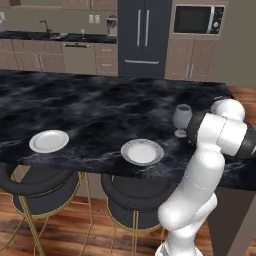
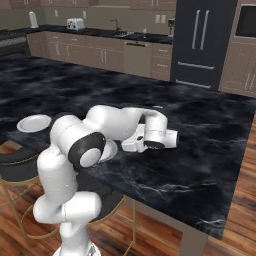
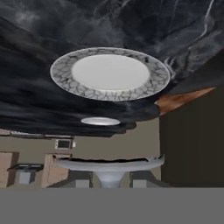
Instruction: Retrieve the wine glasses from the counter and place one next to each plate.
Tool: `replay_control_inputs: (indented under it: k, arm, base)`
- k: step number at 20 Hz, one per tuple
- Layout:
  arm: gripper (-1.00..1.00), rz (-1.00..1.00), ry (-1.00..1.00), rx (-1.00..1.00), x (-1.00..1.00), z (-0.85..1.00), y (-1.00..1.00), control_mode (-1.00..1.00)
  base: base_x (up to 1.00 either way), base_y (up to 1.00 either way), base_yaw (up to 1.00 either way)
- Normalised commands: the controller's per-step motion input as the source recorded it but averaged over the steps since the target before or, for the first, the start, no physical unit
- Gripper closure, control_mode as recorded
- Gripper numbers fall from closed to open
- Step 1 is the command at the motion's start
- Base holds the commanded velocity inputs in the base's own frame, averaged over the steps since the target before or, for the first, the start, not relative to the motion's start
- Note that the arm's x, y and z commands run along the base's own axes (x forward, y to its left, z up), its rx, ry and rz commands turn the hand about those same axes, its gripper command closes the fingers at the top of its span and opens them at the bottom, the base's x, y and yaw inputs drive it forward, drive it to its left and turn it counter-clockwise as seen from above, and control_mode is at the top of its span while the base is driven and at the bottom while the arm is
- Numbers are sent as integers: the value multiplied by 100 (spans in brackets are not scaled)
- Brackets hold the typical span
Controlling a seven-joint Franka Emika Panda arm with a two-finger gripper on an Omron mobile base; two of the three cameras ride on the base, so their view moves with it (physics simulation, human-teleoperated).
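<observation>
End effector (image 2: 129,145): pinching 1 wine glass (image 1: 182,118) | plates: 2 (image 1: 49,141) (image 1: 142,151) on island (image 1: 90,107)

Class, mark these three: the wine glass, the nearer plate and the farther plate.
wine glass (image 1: 182,116), left base view, bowl.
nearer plate (image 1: 142,151), left base view, centre.
farther plate (image 1: 49,141), left base view, centre.

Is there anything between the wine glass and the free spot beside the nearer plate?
Nothing visible does. The wine glass is upright to the right of the nearer plate, with only bare island top between them. The other plate lies far to the left, out of the way.
</observation>
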Motion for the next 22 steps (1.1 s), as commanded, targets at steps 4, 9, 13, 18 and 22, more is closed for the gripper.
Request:
replay_control_inputs:
  k: [4, 9, 13, 18, 22]
  arm:
    - [100, 14, 7, -3, 81, -59, 0, -100]
    - [100, 13, 2, -3, 67, -56, -3, -100]
    - [100, 11, 0, -7, 59, -38, -4, -100]
    - [100, 7, 0, -8, 51, -35, 0, -100]
    - [100, 1, 0, -10, 15, -25, 0, -100]
  base:
    - [0, 0, 0]
    - [0, 0, 0]
    - [0, 0, 0]
    - [0, 0, 0]
    - [0, 0, 0]
